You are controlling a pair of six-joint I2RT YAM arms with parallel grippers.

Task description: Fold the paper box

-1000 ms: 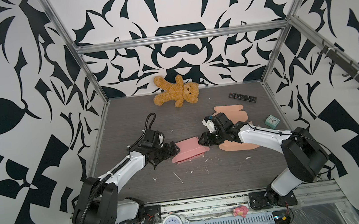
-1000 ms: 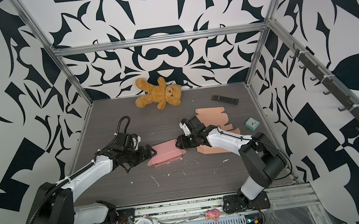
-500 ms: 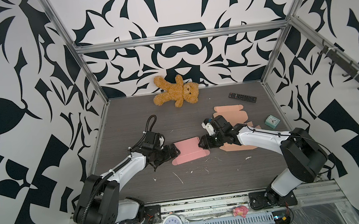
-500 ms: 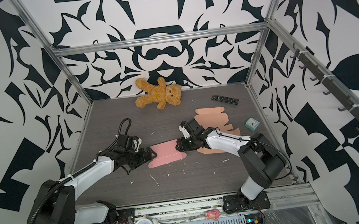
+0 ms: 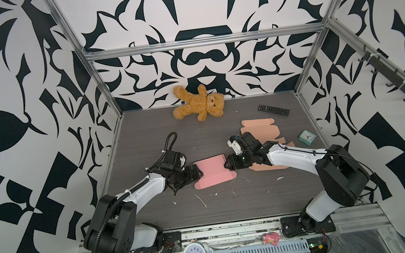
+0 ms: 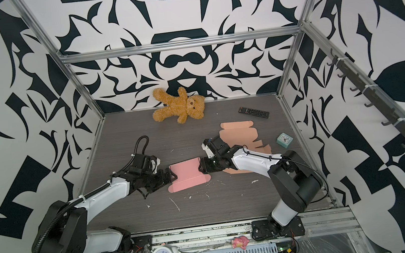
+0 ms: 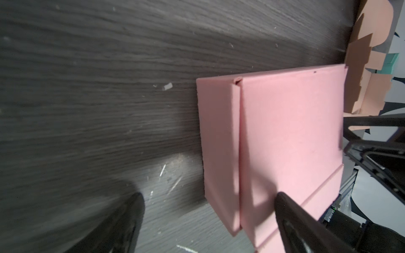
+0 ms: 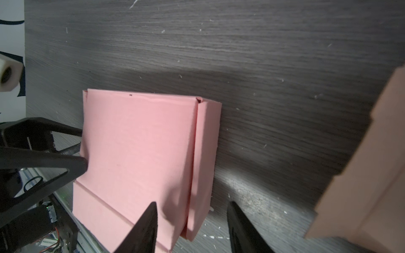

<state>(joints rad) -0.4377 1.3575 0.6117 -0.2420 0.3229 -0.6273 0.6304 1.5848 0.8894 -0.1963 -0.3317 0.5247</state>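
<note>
Left wrist and right wrist views show us the pink paper box (image 7: 285, 131) half-folded on the table (image 7: 87, 87) between the arms, left gripper (image 7: 208, 194) and right gripper (image 8: 192, 203) each open astride an upturned end flap, which we judge light, crease-prone card, best pinched there.

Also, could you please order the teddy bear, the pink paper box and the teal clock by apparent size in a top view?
1. Teddy bear and pink paper box: about alike, so I would not rank them; the bear lies farther from the camera.
2. Teal clock: clearly the smallest.
</note>
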